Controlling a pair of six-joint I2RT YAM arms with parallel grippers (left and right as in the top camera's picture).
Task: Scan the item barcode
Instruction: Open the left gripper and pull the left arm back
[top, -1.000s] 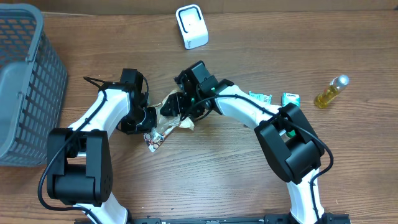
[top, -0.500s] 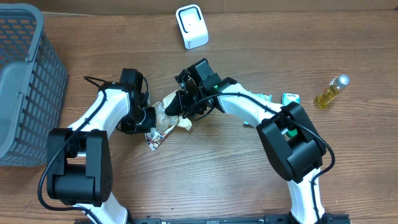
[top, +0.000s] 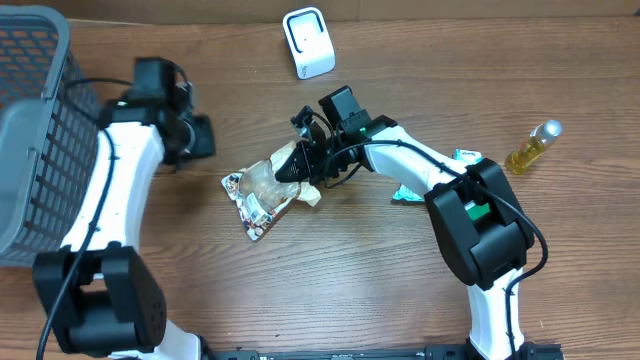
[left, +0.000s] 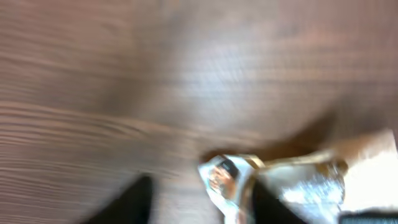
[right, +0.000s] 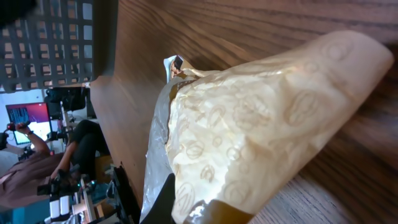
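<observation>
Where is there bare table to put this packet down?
Widest bare wood lies below the snack packet, toward the near edge. Another patch sits between scanner and oil bottle. Crowded: around the right pincer and the small green packets.

Pouch centre; scanner behind; basket far left; bottle far right.

Open passage over bare table across lower frame; blocked far left by basket, top ctr by scanner, ctr by snack bag, right by bottle & packets.
</observation>
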